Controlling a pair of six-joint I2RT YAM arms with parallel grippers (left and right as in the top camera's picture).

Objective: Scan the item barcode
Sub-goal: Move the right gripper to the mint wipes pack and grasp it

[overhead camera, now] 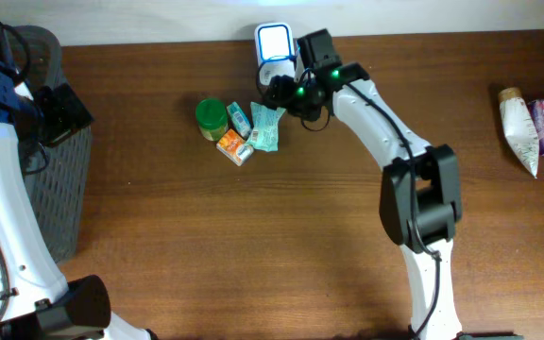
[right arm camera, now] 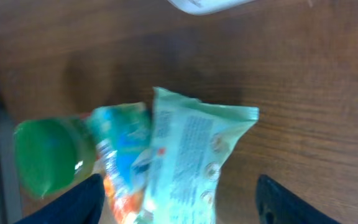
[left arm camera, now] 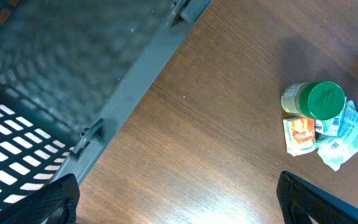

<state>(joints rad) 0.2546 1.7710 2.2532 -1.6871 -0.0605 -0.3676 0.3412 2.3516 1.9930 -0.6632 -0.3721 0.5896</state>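
3 downward views, common item pile (overhead camera: 238,130)

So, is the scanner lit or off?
Lit: the scanner shows a bright glowing window in the overhead view.

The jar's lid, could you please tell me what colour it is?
The lid is green, clearest in the left wrist view.

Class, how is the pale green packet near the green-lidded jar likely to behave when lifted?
The pale green packet looks like a thin film pouch with a sealed end, so it will probably flop and crumple rather than stay stiff. Flat as it lies, it is likely light. It lies against the teal packet, so lifting may nudge that.
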